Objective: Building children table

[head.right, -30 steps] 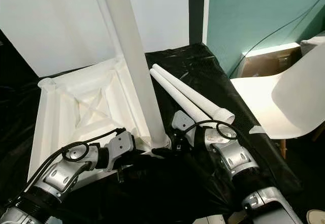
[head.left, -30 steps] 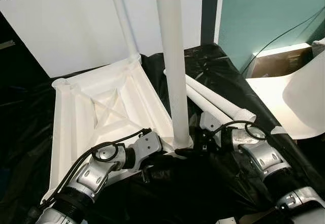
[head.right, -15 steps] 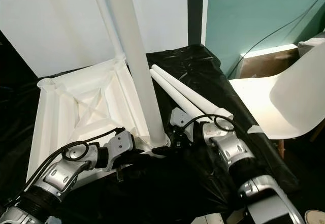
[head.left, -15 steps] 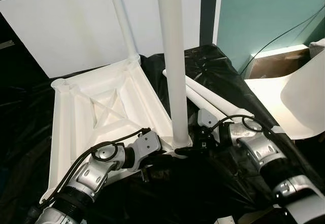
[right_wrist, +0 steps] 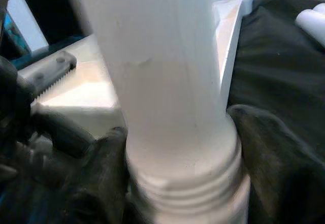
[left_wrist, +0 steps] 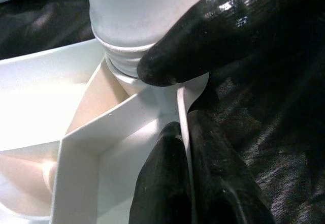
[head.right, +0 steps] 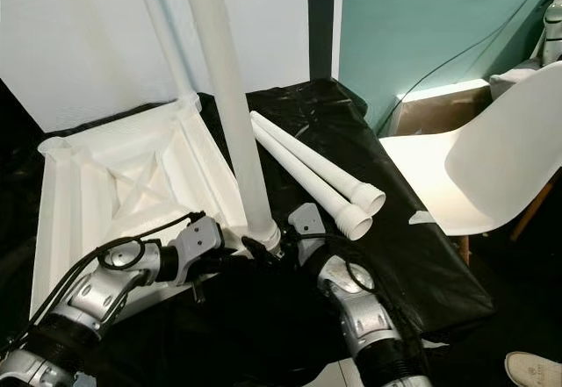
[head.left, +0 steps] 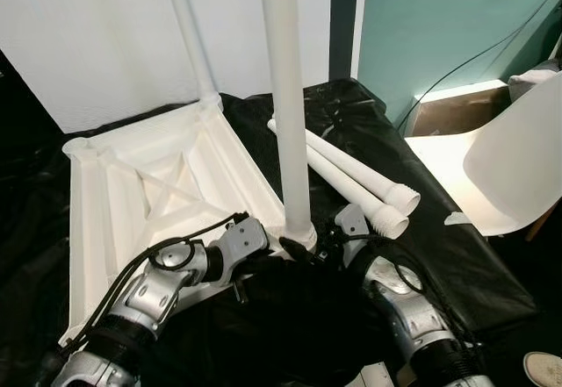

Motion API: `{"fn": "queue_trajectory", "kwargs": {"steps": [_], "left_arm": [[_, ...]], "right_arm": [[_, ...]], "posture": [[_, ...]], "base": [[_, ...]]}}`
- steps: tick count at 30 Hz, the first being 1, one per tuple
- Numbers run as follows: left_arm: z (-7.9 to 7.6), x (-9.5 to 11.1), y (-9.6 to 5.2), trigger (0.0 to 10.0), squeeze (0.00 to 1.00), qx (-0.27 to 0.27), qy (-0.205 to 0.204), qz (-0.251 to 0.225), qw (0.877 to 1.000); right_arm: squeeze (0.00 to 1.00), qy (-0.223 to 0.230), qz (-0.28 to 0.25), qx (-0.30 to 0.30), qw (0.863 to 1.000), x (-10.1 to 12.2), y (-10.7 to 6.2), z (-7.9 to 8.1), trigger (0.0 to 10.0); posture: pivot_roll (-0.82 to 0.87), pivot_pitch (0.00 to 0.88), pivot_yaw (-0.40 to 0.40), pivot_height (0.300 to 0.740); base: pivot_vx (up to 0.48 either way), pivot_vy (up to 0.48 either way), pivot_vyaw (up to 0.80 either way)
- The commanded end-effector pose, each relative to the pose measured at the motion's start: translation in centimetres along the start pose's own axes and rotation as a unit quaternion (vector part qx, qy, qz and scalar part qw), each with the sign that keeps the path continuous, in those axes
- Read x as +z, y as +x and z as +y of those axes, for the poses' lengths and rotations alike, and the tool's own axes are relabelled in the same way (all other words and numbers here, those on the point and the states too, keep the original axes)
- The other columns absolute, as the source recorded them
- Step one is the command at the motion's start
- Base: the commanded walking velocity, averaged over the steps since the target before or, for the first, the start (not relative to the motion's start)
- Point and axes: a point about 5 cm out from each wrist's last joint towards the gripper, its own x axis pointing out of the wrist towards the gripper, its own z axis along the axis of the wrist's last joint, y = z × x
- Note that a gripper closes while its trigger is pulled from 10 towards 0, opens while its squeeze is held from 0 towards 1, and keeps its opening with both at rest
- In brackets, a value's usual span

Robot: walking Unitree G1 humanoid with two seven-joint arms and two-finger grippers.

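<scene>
An upturned white plastic children's tabletop (head.left: 149,185), ribbed on its underside, lies on a surface draped in crinkled black plastic sheeting (head.left: 439,255). At its near corner a long white plastic tube leg (head.left: 285,97) stands upright, its threaded base seated in the corner socket; a second, thinner-looking white leg (head.left: 189,36) rises from the far corner. Two loose white tube legs (head.left: 351,172) lie side by side on the sheeting just beside the tabletop, their flared ends pointing toward a white moulded plastic chair (head.left: 500,159) at the right.

The left claw (head.left: 283,248) reaches in from the left to that near corner — the left wrist view shows its two black fingers (left_wrist: 167,183) pinched on the thin wall of the tabletop corner, one fingertip of the right claw pressed against the threaded collar of the upright leg. The right claw (head.left: 327,245) sits at the base of the same leg from the other side; in its wrist view the leg (right_wrist: 162,82) fills the space ahead with dark finger shapes low around the threads, but whether it truly grips the leg I cannot tell

A white panel (head.left: 88,45) leans behind the tabletop, and a teal wall (head.left: 439,18) stands to the right
</scene>
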Motion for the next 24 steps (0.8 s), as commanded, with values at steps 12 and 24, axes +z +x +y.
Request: {"fn": "queue_trajectory", "kwargs": {"steps": [12,24], "left_arm": [[-4.2,-4.0,2.5,10.0,0.0,-0.101,-0.066,0.053,0.991],[-4.4,-4.2,2.3,10.0,0.0,-0.089,-0.071,0.052,0.992]], "right_arm": [[0.0,-0.089,-0.03,0.208,0.974,5.8,1.0,-1.9,10.0],[0.0,-0.114,0.095,0.315,0.937,4.6,0.1,-4.0,10.0]], "posture": [[0.05,0.0,0.048,0.74],[0.09,0.0,0.024,0.74]], "base": [[0.0,0.0,0.0],[0.0,0.0,0.0]]}}
